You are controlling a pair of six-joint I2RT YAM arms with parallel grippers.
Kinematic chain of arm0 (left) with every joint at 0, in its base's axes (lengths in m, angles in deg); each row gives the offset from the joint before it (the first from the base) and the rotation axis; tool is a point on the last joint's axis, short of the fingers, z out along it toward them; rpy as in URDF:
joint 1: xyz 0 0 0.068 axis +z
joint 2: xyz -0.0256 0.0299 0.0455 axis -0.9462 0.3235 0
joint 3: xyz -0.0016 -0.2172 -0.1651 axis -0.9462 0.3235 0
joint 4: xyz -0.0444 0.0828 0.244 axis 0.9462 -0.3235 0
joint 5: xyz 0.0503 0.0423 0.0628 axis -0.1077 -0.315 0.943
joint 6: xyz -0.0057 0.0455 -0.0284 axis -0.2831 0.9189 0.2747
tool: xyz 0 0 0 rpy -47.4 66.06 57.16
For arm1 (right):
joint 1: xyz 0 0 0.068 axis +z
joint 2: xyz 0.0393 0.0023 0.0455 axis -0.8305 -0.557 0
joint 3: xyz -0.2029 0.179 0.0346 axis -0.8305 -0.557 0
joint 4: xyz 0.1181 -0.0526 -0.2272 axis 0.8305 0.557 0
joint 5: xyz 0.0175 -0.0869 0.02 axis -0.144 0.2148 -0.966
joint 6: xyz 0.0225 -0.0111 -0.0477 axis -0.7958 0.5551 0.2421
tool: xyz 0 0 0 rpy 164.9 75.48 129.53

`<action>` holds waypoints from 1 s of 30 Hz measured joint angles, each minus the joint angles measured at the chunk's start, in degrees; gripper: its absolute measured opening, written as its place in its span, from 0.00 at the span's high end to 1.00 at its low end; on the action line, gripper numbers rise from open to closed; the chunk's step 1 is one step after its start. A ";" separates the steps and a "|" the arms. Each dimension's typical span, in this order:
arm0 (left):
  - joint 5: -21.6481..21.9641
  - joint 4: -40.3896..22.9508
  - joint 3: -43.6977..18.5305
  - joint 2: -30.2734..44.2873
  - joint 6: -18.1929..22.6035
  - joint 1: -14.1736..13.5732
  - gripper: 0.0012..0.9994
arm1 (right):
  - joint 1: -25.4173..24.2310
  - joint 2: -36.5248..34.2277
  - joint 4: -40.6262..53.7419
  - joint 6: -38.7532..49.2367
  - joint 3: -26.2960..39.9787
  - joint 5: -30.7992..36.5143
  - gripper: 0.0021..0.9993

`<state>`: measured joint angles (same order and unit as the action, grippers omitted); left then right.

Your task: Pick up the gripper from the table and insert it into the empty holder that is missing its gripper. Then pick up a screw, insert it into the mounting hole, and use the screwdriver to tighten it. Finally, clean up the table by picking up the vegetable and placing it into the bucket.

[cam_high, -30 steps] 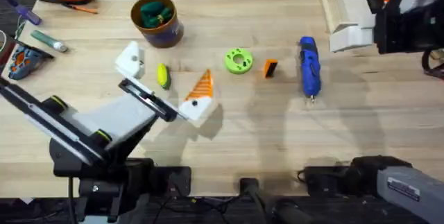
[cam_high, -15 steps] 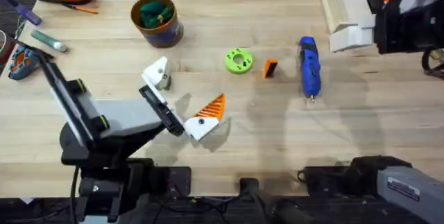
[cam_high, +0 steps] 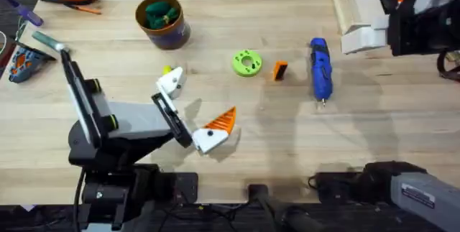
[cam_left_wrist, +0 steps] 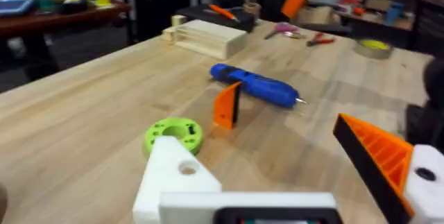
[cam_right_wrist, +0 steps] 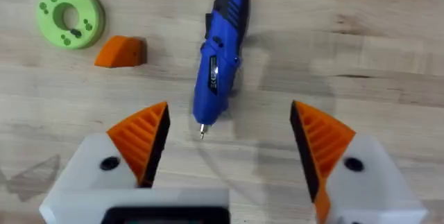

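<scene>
— Where is your left gripper (cam_high: 190,110) right now?

— It hangs low over the table (cam_high: 287,146), near the left middle. You have one white mount with an orange finger (cam_high: 221,121) on it, and the other mount is the bare holder (cam_high: 170,81), with no finger on it. The two stand wide apart and clamp nothing. Just behind the holder you can see a bit of the yellow-green vegetable (cam_high: 167,70) lying on the wood.

— And the loose gripper piece?

— You find the small orange gripper (cam_high: 280,70) lying on the table between the lime-green disc (cam_high: 247,63) and the blue screwdriver (cam_high: 320,68), touching neither. The screwdriver lies flat, its metal tip toward your side of the table.

— The right gripper?

— Your right gripper (cam_right_wrist: 229,141) hovers above the screwdriver's tip, both orange fingers (cam_right_wrist: 142,137) spread apart, holding nothing.

— The bucket?

— It stands toward the back, left of the middle, a short way behind your vegetable: the bucket (cam_high: 163,22) has dark green lumps (cam_high: 159,12) inside.
</scene>
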<state>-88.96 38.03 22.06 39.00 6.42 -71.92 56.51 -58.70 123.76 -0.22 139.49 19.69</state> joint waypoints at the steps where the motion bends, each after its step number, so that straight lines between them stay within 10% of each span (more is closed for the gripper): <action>1: -0.87 -0.57 0.00 0.02 0.65 -0.02 0.01 | 0.00 0.00 0.00 0.00 0.00 0.00 0.01; 10: -9.12 -2.88 -0.02 0.00 7.61 -0.02 0.01 | 0.00 0.00 0.00 0.00 0.00 0.00 0.01; 30: -15.56 -4.03 -0.02 0.00 8.53 -0.02 0.01 | 0.00 0.00 0.00 0.00 0.00 0.00 0.01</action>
<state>-104.52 33.99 22.03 39.00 14.96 -71.94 56.51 -58.70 123.76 -0.22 139.49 19.69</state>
